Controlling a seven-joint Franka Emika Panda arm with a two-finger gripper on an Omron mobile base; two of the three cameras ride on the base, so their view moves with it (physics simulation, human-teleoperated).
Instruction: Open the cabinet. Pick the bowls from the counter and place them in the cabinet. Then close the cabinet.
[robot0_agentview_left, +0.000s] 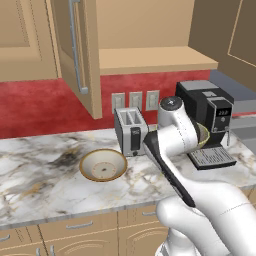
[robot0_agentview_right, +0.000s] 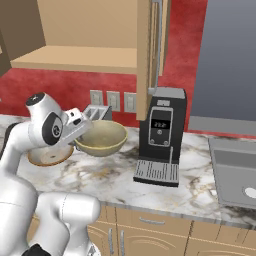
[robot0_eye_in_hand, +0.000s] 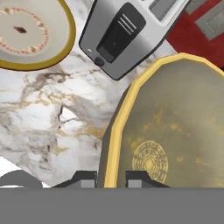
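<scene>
Gleaming veined marble counter (robot0_agentview_left: 45, 190), red backsplash (robot0_agentview_left: 35, 107), cabinet (robot0_agentview_left: 75, 45) open, pincer (robot0_eye_in_hand: 111, 178) pinching olive-yellow bowl (robot0_agentview_right: 102, 137) rim

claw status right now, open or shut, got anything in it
Claw: shut on the rim of the olive-yellow bowl, one finger on each side of the wall; the bowl is held up off the counter.

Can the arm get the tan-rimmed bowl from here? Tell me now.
Probably not yet: the hand is shut on the olive-yellow bowl. The tan-rimmed bowl sits in the open on the counter, left of the toaster.
</scene>
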